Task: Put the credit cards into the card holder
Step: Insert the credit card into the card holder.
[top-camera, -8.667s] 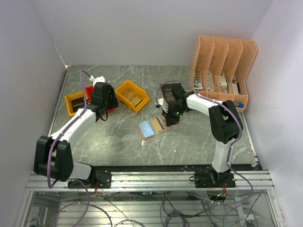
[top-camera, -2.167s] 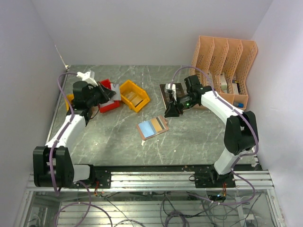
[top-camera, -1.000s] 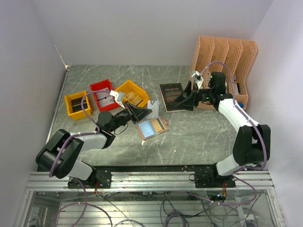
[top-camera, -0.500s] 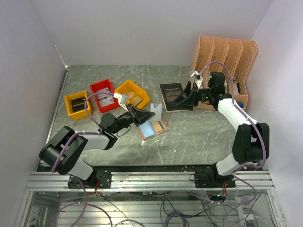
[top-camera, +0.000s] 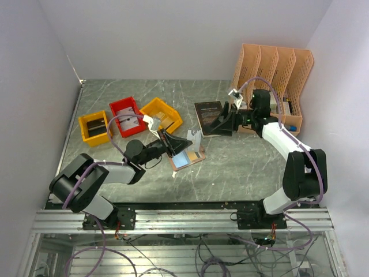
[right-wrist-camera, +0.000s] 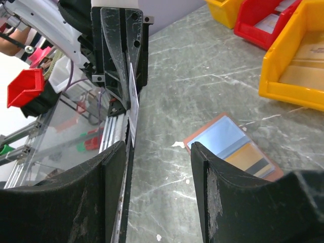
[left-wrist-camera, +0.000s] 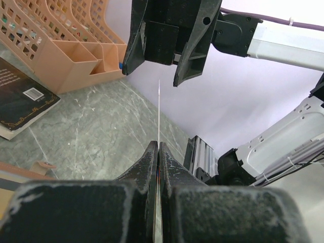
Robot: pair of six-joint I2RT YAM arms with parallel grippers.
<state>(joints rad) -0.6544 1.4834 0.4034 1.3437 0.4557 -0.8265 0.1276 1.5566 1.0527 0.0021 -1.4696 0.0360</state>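
My left gripper (top-camera: 183, 142) (left-wrist-camera: 159, 144) is shut on a grey-silver credit card (top-camera: 194, 138), held upright well above the table and seen edge-on in the left wrist view (left-wrist-camera: 159, 109). The tan card holder (top-camera: 188, 166) (right-wrist-camera: 200, 137) lies open below it. A light blue card (top-camera: 180, 161) (right-wrist-camera: 220, 139) and an orange-gold card (top-camera: 195, 154) (right-wrist-camera: 248, 154) sit inside it. My right gripper (top-camera: 215, 127) (right-wrist-camera: 157, 147) is open, facing the held card (right-wrist-camera: 133, 98) from the right, a short gap away, with nothing between its fingers.
A black book (top-camera: 208, 109) (left-wrist-camera: 20, 101) lies under the right arm. The peach file rack (top-camera: 271, 81) (left-wrist-camera: 61, 35) stands at the back right. Two yellow bins (top-camera: 95, 127) (top-camera: 162, 113) and a red bin (top-camera: 127, 112) sit at the left.
My left gripper has carried the grey-silver card to the right, over the card holder and closer to the right gripper. The right gripper has shifted slightly left and stays open.
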